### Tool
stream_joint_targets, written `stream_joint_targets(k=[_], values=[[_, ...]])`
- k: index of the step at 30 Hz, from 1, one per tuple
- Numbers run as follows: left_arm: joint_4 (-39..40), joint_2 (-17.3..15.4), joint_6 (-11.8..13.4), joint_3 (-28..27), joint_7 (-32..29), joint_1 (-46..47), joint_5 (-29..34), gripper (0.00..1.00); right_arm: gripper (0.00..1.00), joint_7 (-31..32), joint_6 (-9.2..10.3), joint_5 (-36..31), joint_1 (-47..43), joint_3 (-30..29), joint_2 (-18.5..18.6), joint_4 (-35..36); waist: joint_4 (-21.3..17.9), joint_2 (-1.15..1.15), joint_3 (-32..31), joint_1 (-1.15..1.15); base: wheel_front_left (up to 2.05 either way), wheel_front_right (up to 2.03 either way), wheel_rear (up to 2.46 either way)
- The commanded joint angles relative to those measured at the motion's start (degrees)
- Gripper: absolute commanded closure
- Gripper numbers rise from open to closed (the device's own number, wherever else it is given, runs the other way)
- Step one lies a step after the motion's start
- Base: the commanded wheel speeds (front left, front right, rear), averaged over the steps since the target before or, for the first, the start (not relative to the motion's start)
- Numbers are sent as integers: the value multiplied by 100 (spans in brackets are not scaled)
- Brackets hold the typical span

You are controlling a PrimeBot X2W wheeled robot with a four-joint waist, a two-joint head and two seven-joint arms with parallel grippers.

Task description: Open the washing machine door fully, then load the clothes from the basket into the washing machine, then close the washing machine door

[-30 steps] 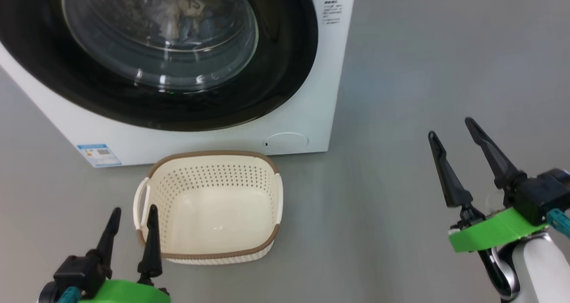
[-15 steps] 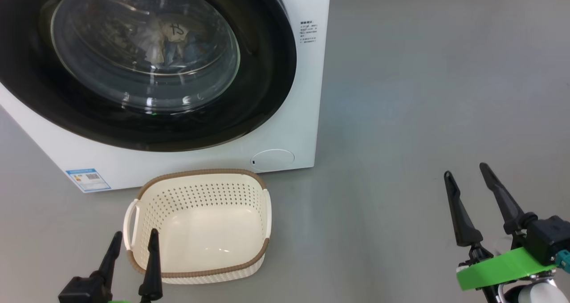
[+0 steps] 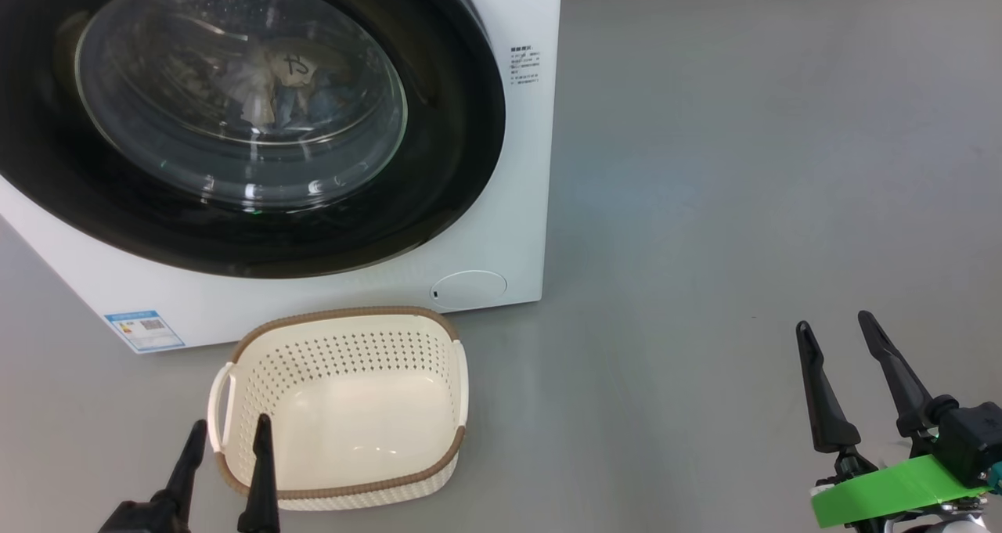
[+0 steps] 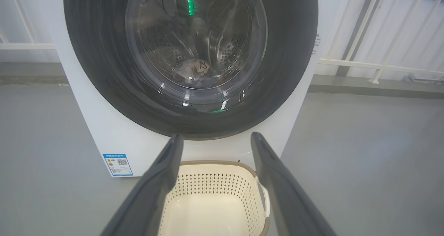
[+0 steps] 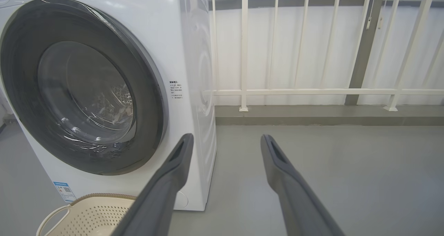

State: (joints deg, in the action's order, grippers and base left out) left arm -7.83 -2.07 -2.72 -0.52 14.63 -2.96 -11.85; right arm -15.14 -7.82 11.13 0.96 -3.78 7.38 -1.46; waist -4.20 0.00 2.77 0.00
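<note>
The white washing machine [image 3: 501, 228] stands ahead with its black-rimmed round door [image 3: 438, 165] shut against its front. Through the glass bowl I see the clothes [image 3: 282, 87] lying in the drum, also visible in the left wrist view [image 4: 196, 71]. The cream basket [image 3: 235, 384] sits on the floor before the machine, with nothing in it. My left gripper [image 3: 227, 435] is open just at the basket's near left corner, holding nothing. My right gripper [image 3: 838, 337] is open over bare floor far to the right, also holding nothing.
Grey floor [image 3: 744, 165] stretches right of the machine. A white railing [image 5: 312, 90] and a low kerb [image 5: 312, 116] run behind. A blue label sticker [image 3: 141, 329] is at the machine's lower left, a round filter cover [image 3: 470, 289] at the lower right.
The head camera has pulled back and tilted, so the machine and basket sit lower left in the picture. Both grippers have sunk toward the bottom edge; the right one dropped most.
</note>
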Motion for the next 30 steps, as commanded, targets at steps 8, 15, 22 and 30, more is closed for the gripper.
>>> stream_joint_targets(k=[8,15,22,30], values=[[201,-81,49,-248,37,53,32,0,0,14,33,-8,-55,38,7,149,62,0,22,0,0,0,0],[228,-81,38,-273,37,64,35,0,0,14,33,-18,-61,26,-29,149,109,0,34,0,0,0,0],[255,-81,10,-263,37,91,66,0,0,14,33,-4,-33,49,-36,146,139,0,74,0,0,0,0],[316,-81,-22,-271,37,96,94,0,0,14,33,7,-18,63,-46,153,166,0,122,0,0,0,0]])
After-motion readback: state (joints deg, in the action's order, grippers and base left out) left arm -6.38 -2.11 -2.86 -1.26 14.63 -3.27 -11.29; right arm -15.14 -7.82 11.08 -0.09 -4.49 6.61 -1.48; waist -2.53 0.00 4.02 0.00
